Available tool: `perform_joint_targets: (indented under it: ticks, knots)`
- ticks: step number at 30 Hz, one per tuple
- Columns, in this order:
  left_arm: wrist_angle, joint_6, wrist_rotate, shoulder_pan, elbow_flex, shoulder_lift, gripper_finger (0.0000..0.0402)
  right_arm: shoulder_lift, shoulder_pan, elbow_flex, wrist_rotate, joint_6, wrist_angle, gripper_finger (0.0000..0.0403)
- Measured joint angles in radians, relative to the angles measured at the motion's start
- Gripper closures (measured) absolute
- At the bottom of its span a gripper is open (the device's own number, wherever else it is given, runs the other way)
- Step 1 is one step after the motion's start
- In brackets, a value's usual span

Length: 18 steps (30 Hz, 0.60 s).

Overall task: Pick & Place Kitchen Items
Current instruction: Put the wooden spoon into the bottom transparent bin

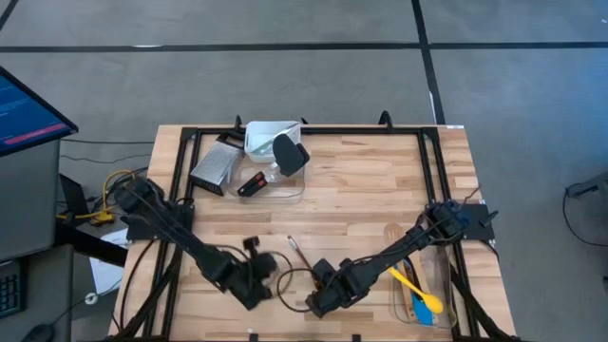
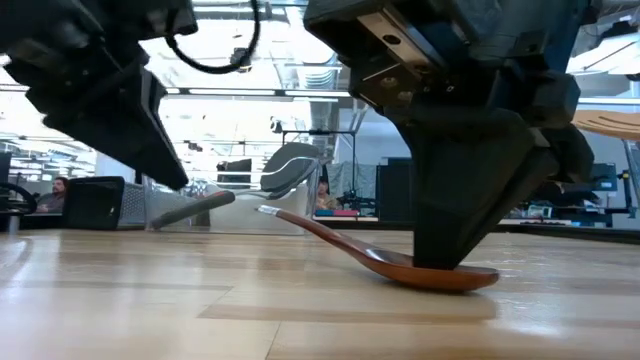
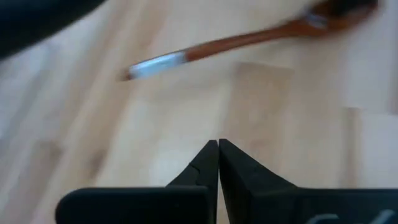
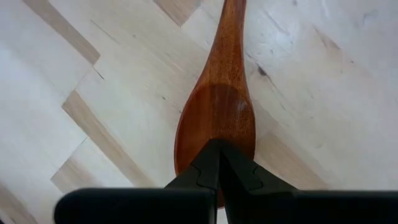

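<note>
Right gripper (image 4: 219,144) sits lowest and closest, jaws pressed together with nothing between them, tips resting on the bowl of a reddish-brown wooden spoon (image 4: 217,112); low view shows the same gripper (image 2: 440,262) standing on that bowl, bowl flat on the tabletop (image 2: 200,310), handle rising off the wood away from the jaws and ending in a silvery tip; from above, spoon (image 1: 296,255) lies near the front edge, its handle running between the two grippers.

Left gripper (image 3: 218,144) just beside the spoon handle, apart from it; jaws closed tight, empty, tips over bare wood; in the high view it (image 1: 255,293) sits near the front edge, left of the right gripper (image 1: 315,304), the two close together.

Well beyond both jaws, toward the far edge: a clear plastic tub (image 1: 275,157) holding a black spatula (image 1: 288,152); a metal box grater (image 1: 213,167) beside the tub; a small red-and-black item (image 1: 252,184) near it, kind cannot be told.

To the outer side of the right jaws, at the tabletop's right edge: a second clear tub (image 1: 439,285) with a yellow silicone spoon (image 1: 418,290) and a blue utensil (image 1: 418,310) lying inside.
</note>
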<state>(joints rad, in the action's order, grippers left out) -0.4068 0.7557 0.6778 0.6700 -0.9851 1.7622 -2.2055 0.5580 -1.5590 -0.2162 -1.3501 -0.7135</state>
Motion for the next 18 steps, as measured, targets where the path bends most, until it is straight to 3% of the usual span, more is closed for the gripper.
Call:
perform_joint_targets:
  ticks: [4, 7, 11, 15, 18]
  knots:
    - [0.045, 0.113, 0.049, -0.019, 0.175, -0.165, 0.0400, -0.002, 0.011, -0.005, -0.063, 0.025, 0.007, 0.0403]
    - [0.175, 0.085, 0.056, -0.027, 0.321, -0.293, 0.0400, -0.002, 0.012, -0.006, -0.085, 0.026, 0.010, 0.0403]
    - [0.348, -0.192, 0.007, -0.025, 0.435, -0.437, 0.0400, -0.002, 0.010, -0.006, -0.096, 0.049, 0.016, 0.0403]
    - [0.359, -0.540, -0.159, -0.061, 0.452, -0.510, 0.0400, -0.002, 0.010, -0.007, -0.097, 0.052, 0.019, 0.0403]
    - [0.369, -0.692, -0.238, -0.129, 0.452, -0.524, 0.0400, -0.002, 0.010, -0.006, -0.096, 0.052, 0.026, 0.0403]
